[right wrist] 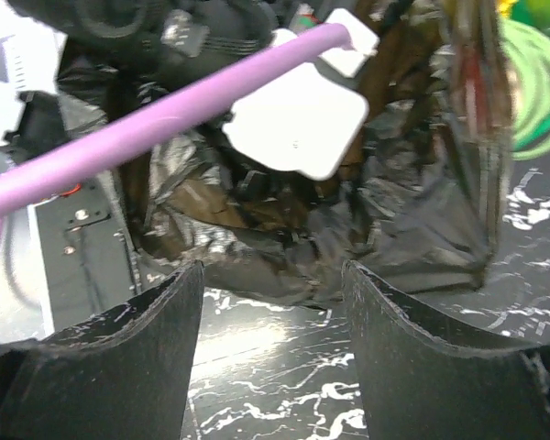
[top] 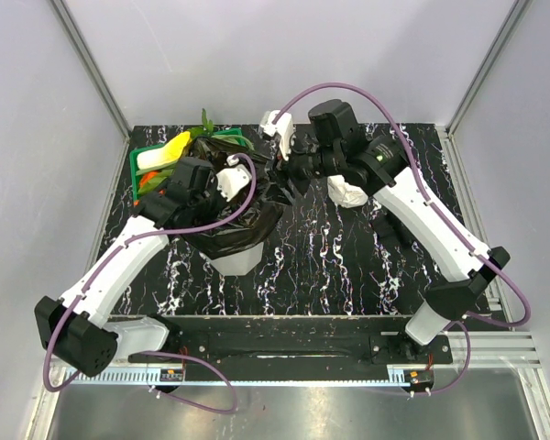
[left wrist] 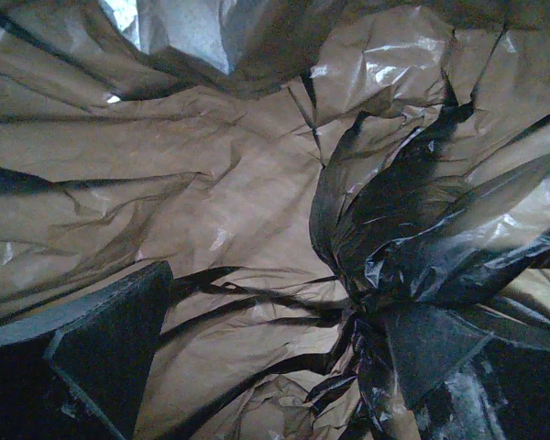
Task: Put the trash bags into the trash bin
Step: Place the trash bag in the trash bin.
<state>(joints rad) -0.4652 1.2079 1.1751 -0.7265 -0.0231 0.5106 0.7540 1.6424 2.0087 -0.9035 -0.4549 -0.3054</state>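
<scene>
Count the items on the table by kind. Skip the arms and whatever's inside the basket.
Black trash bag: 1
White trash bin: 1
Green basket: 1
White plastic roll: 1
Total: 4

Setting: robotics lab test cell. Black marbled table (top: 348, 266); plain grey panel walls (top: 284, 55) on aluminium posts (top: 92, 69) enclosing the table's far and side edges; cabled left arm (top: 119, 266) and right arm (top: 435, 225) bolted to base plate (top: 284, 346) at the table's near edge.

The trash bags (left wrist: 211, 211) crowd your left hand (left wrist: 270, 344) all round; the black trash bag also lies before your right hand (right wrist: 270, 275).
</scene>
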